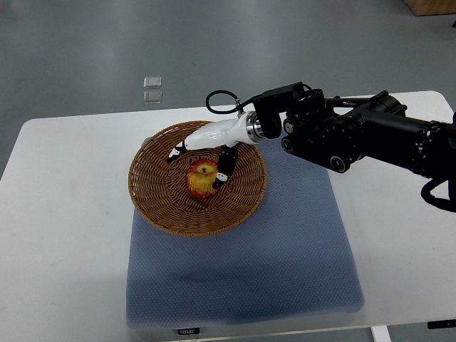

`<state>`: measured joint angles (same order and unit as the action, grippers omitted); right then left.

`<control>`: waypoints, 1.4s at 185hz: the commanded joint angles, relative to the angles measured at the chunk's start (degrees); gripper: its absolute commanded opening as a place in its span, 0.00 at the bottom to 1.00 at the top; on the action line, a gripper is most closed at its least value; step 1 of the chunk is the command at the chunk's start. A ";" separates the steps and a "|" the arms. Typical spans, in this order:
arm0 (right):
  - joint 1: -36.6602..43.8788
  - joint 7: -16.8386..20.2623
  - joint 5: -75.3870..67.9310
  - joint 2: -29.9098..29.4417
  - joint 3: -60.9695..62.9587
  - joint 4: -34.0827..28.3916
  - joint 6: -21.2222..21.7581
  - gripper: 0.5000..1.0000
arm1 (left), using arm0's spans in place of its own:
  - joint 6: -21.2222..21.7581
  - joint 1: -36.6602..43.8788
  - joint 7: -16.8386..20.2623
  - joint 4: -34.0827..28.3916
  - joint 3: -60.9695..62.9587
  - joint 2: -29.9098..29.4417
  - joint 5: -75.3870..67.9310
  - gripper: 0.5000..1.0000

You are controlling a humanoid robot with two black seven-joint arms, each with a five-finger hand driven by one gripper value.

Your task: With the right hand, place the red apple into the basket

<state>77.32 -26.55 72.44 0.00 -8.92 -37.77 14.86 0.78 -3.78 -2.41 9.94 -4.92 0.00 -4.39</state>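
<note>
A red and yellow apple (201,181) lies inside the round wicker basket (160,206), a little back of its middle. My right hand (198,164), white with black fingertips, reaches in from the right over the basket's far rim. Its fingers (175,152) are spread out to the left, clear of the apple. The thumb (224,173) hangs down close against the apple's right side. Nothing is held in the hand. The black right arm (356,135) stretches across the table's back right. No left arm shows.
The basket stands on the far left corner of a blue-grey mat (285,263) that covers the middle of a white table (64,235). Two small clear squares (152,88) lie on the floor beyond the table's far edge.
</note>
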 commanded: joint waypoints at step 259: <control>-28.72 9.41 -63.39 14.77 33.88 -1.86 -20.58 0.84 | 0.01 0.00 0.03 0.08 -0.35 0.00 0.00 1.00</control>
<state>49.06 -16.97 9.30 15.10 25.05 -39.64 -5.68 0.80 -3.78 -2.42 9.96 -5.23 0.00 -4.39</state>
